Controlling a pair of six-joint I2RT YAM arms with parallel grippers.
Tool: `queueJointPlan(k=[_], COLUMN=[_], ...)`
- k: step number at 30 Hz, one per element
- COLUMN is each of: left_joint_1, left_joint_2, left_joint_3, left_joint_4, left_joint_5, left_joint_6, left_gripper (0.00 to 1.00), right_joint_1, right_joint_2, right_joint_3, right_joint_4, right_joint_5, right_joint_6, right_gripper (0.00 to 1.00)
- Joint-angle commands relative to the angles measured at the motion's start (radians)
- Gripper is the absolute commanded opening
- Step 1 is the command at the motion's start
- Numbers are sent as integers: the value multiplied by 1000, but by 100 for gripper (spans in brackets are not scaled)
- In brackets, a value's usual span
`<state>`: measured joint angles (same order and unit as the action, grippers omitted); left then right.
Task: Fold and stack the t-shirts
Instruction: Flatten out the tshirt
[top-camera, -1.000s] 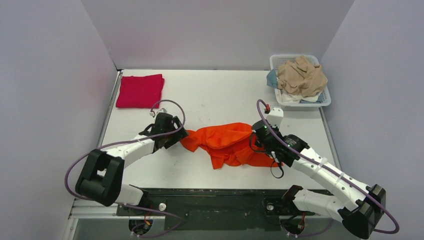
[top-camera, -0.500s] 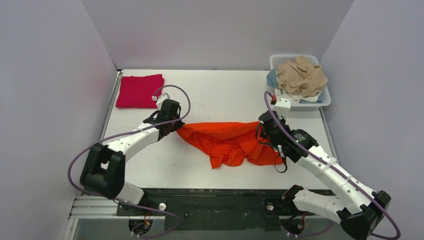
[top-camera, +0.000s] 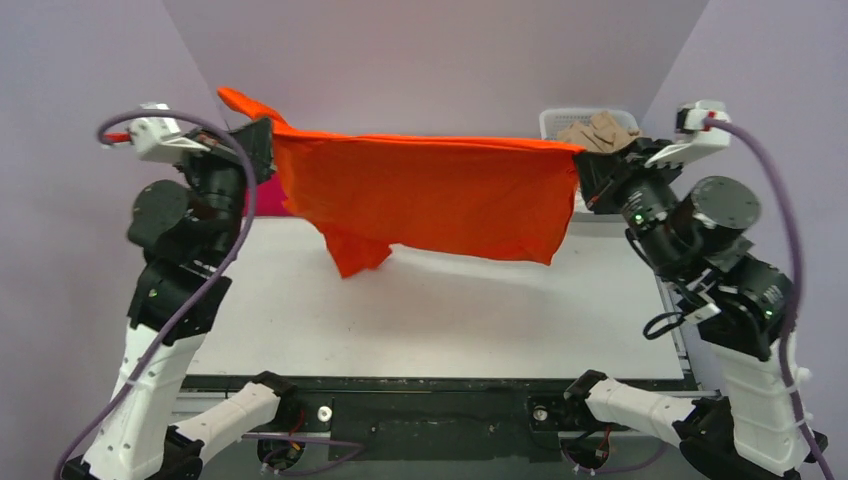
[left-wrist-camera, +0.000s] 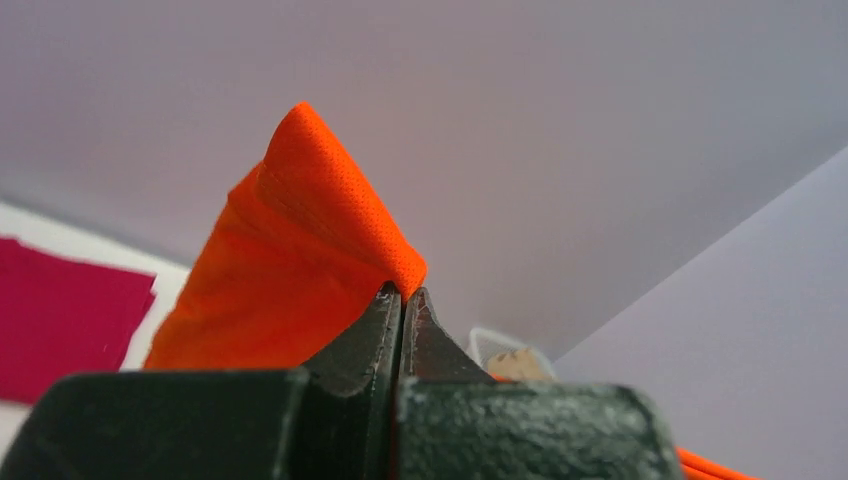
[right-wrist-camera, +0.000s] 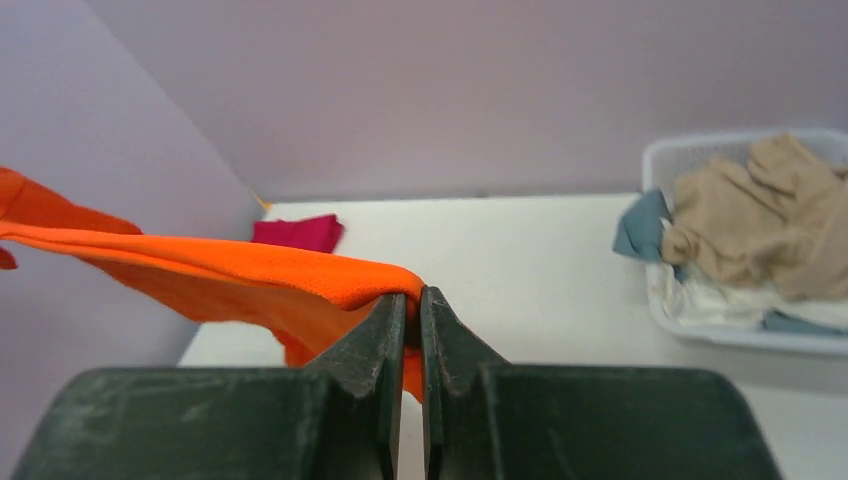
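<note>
An orange t-shirt (top-camera: 430, 195) hangs spread in the air above the table, stretched between both arms. My left gripper (top-camera: 268, 140) is shut on its upper left corner; in the left wrist view the orange t-shirt (left-wrist-camera: 300, 250) bunches up over the closed left gripper (left-wrist-camera: 403, 293). My right gripper (top-camera: 578, 158) is shut on the upper right corner, and the right wrist view shows the orange t-shirt (right-wrist-camera: 250, 270) pinched in the right gripper (right-wrist-camera: 412, 296). A folded red t-shirt (right-wrist-camera: 297, 232) lies at the table's far left; the hanging cloth hides most of it from above.
A white basket (right-wrist-camera: 700, 330) at the far right corner holds a crumpled tan garment (right-wrist-camera: 760, 215) over blue and white ones. The white table (top-camera: 450, 320) lies under the hanging shirt, with grey walls on three sides.
Both arms have risen from the table, lifting the orange t-shirt off it and pulling it out flat in the air. The left gripper has stayed shut on its corner.
</note>
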<state>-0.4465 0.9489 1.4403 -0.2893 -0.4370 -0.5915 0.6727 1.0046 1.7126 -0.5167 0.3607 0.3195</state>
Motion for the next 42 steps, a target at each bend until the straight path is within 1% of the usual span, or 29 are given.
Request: queueJointPlan(k=[1,2,4,6,10,13,17,20,21,23,25,26,27,28,29,30,31,32,33,34,35,36,37,38,40,41,42], left_joint_1=[-4,-4,-4,-4,-3,-3,-3,-3,-3,-3,-2,1,7,29,42,79,119,138,165,173,181,182,182,181,183,187,188], left_joint_2=[-12,-12,-6,5,35,49,88,115,138,188,258,284,344,375,445,521,562,606,695,779,821,897,930,987,1038,1042,1035], left_joint_3=[222,257,348,454,557,573,555,495,472,449,445,446,458,469,499,524,592,634,732,787,905,1018,1071,1167,1252,1255,1231], left_joint_4=[-51,-66,-90,-116,-168,-178,-174,-128,-120,-98,-84,-74,-70,-68,-70,-87,-101,-134,-152,-181,-193,-210,-219,-223,-221,-206,-195], left_joint_5=[59,95,140,172,205,203,176,94,46,-33,-97,-115,-133,-132,-113,-63,-33,-1,36,56,65,83,89,93,91,91,87], left_joint_6=[114,124,139,155,178,191,210,232,241,259,279,286,294,295,289,282,264,255,241,240,250,267,273,276,272,271,269], left_gripper=[0,0,0,0,0,0,0,0,0,0,0,0,0,0,0,0,0,0,0,0,0,0,0,0,0,0,0], right_joint_1=[-5,-5,-5,-5,-5,-5,-5,-7,-12,-39,-93,-143,-167,-210,-230,-272,-294,-330,-346,-365,-372,-384,-387,-393,-406,-422,-429], right_joint_2=[55,76,99,112,125,134,164,213,228,276,334,374,393,429,446,478,498,544,569,624,652,703,721,749,768,771,772], right_joint_3=[234,310,399,466,525,523,502,485,476,464,451,440,429,406,390,364,359,369,383,439,473,543,571,610,632,634,633], right_joint_4=[-94,-108,-135,-146,-151,-152,-152,-150,-149,-143,-134,-121,-106,-62,-34,33,91,114,147,156,163,170,191,207,261,294,306], right_joint_5=[-209,-274,-354,-400,-396,-351,-236,-134,-74,-26,-31,-48,-82,-99,-114,-159,-188,-256,-275,-296,-311,-340,-346,-348,-348,-350,-386], right_joint_6=[-90,-93,-91,-90,-103,-117,-147,-190,-209,-230,-231,-231,-225,-223,-222,-221,-214,-214,-209,-208,-219,-235,-244,-259,-273,-274,-270], right_gripper=[0,0,0,0,0,0,0,0,0,0,0,0,0,0,0,0,0,0,0,0,0,0,0,0,0,0,0])
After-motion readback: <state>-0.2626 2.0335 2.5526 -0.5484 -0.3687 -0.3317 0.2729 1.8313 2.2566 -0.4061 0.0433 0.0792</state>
